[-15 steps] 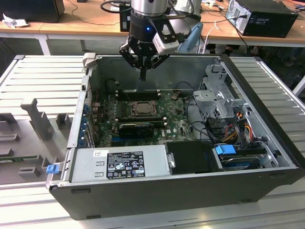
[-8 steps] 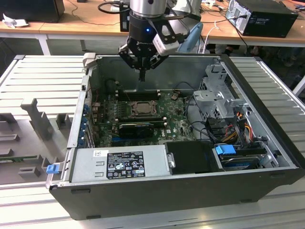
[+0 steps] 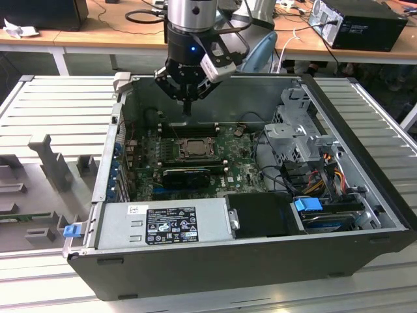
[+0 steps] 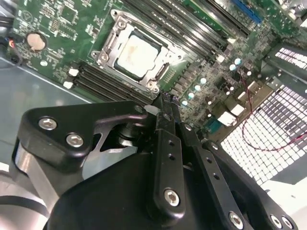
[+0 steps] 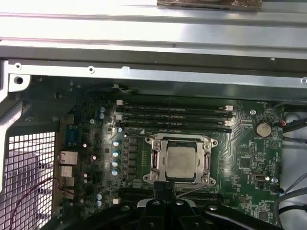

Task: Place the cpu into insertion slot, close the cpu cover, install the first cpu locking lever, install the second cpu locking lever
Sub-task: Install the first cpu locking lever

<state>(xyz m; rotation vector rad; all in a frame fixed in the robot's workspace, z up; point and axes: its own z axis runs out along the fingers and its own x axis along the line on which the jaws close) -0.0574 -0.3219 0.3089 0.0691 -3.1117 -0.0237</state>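
Observation:
The cpu point(image 3: 193, 147) point(image 4: 137, 53) point(image 5: 181, 160) lies flat in the insertion slot point(image 3: 194, 154) on the green motherboard, its silver-beige top showing. The cpu cover point(image 4: 106, 47) point(image 5: 181, 142) lies down around it as a metal frame. My gripper point(image 3: 187, 112) point(image 4: 166, 102) point(image 5: 165, 188) hangs above the board just beside the socket, on its far side in the exterior view. Its black fingers point(image 4: 164, 143) are pressed together with nothing between them. A thin lever wire point(image 5: 195, 188) runs along the socket edge nearest the fingertips.
The open computer case point(image 3: 215, 261) surrounds the board. A power supply point(image 3: 166, 222) sits at the front, a drive cage point(image 3: 296, 137) and cables on the exterior view's right. Memory slots point(image 5: 175, 117) and a black card point(image 3: 186, 175) flank the socket. Grey fixtures point(image 3: 55, 163) stand outside.

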